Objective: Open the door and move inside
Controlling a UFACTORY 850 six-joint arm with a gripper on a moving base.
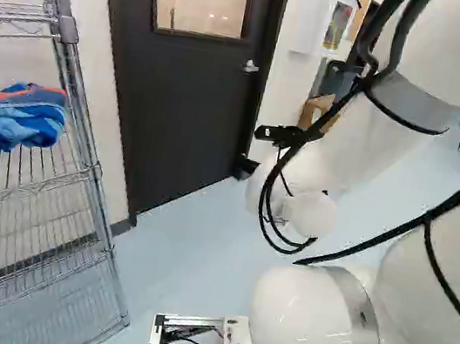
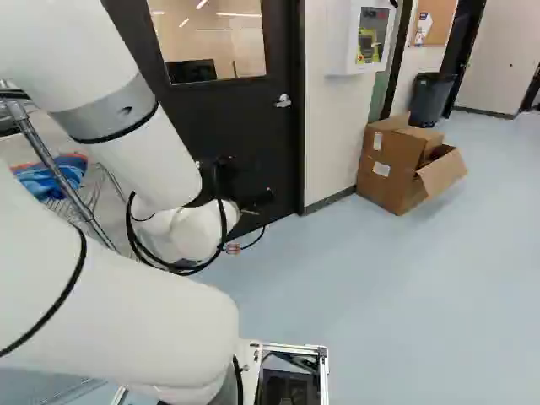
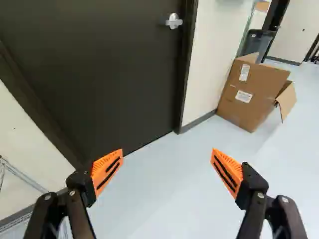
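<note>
The dark door (image 1: 193, 86) with a window stands closed in its frame ahead of the arm. Its silver handle (image 2: 283, 101) is on the door's right side, beside the frame. My gripper (image 2: 260, 199) is low in front of the door in the right base view, dark against it and partly hidden by the wrist. In the wrist view the gripper (image 3: 167, 162) is wide open, nothing between its orange pads. Ahead of it are the lower door (image 3: 114, 74) and, farther off toward the frame, the handle (image 3: 174, 21), which it does not touch.
A wire shelf rack (image 1: 93, 171) holding blue cloth (image 1: 17, 123) stands left of the door. Right of the frame are a white wall cabinet (image 2: 342, 38), an open cardboard box (image 2: 396, 164) on the floor and a dark bin (image 2: 430, 97).
</note>
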